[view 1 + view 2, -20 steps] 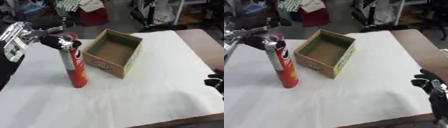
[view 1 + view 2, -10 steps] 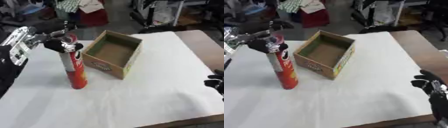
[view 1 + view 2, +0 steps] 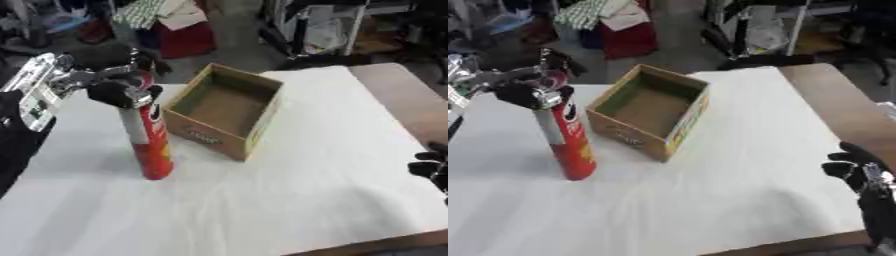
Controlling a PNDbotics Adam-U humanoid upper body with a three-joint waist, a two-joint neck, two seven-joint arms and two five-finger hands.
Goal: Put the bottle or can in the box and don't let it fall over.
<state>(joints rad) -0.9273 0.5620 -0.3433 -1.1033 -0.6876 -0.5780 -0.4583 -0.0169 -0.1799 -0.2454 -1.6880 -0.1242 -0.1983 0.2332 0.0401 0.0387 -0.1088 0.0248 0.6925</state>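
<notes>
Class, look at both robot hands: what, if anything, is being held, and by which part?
The left hand is curled round the top end of the upright red can, which stands on the table beside the box. The right hand holds nothing.

Red can [image 3: 152, 145] with a white-grey panel on the upper side. Brown cardboard box [image 3: 226, 111], green along the inner walls, yellow side with a red mark. White cloth [image 3: 289, 190] over a brown table [image 3: 404, 102]. Black left hand [image 3: 118, 90], silver arm joints; black right hand [image 3: 859, 172].
</notes>
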